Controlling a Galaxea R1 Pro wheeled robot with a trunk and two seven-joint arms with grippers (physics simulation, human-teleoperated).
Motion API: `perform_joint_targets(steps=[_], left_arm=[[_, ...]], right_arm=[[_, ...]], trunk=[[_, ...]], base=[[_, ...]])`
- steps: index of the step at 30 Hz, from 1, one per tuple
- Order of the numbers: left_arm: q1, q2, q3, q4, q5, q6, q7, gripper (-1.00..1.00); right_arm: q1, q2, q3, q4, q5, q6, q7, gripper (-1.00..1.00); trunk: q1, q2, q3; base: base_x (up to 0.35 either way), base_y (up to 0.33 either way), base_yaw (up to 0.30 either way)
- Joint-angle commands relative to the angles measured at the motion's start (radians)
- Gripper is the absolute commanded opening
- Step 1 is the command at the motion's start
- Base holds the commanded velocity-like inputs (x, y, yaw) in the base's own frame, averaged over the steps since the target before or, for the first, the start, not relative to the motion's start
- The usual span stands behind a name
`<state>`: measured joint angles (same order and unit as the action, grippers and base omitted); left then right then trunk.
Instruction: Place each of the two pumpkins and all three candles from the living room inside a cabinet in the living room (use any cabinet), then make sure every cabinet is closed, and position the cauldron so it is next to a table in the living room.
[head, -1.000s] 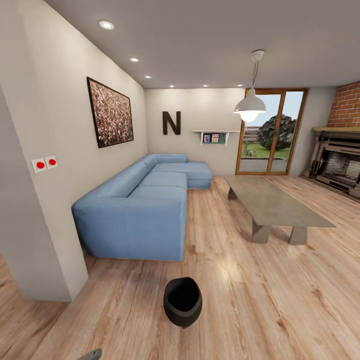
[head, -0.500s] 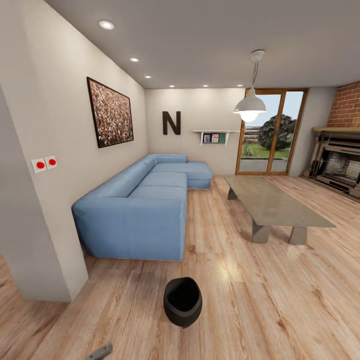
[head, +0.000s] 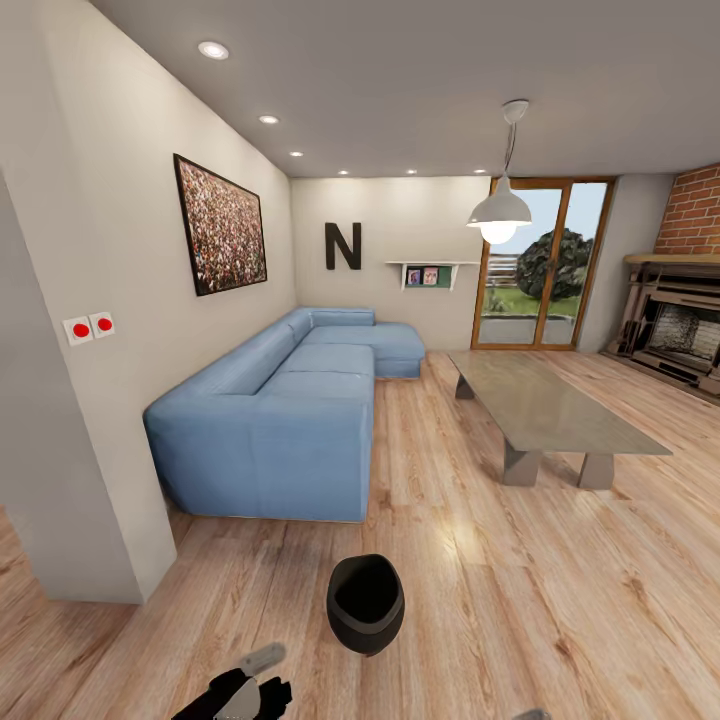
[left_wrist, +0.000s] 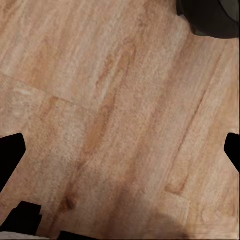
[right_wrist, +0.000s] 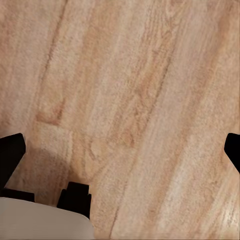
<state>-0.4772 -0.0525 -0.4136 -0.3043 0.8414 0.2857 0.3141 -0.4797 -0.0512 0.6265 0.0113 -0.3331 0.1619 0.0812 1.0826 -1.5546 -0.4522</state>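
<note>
Cauldron step is in hand, by the look of it: the cauldron (head: 366, 603) sits upright on the wood floor (head: 520, 600), well apart from the table (head: 553, 408), which stands further into the room to the right. The left gripper (head: 245, 688) pokes up at the bottom edge, short of the pot; in its wrist view the fingers are spread wide with nothing between them, the cauldron at one corner. The right gripper (right_wrist: 120, 150) is likewise apart over bare boards (holding nothing). The next move likely calls for reaching to the pot's rim.
</note>
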Motion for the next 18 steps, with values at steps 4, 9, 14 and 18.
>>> perform_joint_targets(steps=[4,9,14,18], left_arm=[[-0.001,-0.004,-0.008,-0.025,0.009,0.083,0.018,1.0],[-0.007,-0.01,-0.008,-0.032,0.009,0.177,0.02,1.0],[-0.014,-0.013,-0.008,-0.033,0.01,0.197,0.02,1.0],[-0.07,-0.018,-0.008,-0.035,0.01,0.199,0.019,1.0]], right_arm=[[-0.031,0.004,0.005,-0.059,-0.01,0.108,0.002,1.0],[-0.132,0.006,-0.073,-0.087,-0.01,0.235,-0.001,1.0],[-0.207,0.015,-0.123,-0.091,-0.01,0.283,-0.001,1.0],[-0.264,0.048,-0.13,-0.091,-0.011,0.302,-0.003,1.0]], trunk=[[0.0,-0.001,-0.001],[0.0,-0.001,-0.001],[0.0,-0.001,-0.001],[0.0,-0.001,-0.001]], base=[[0.0,0.0,0.0],[0.0,0.0,0.0],[0.0,0.0,0.0],[0.0,0.0,0.0]])
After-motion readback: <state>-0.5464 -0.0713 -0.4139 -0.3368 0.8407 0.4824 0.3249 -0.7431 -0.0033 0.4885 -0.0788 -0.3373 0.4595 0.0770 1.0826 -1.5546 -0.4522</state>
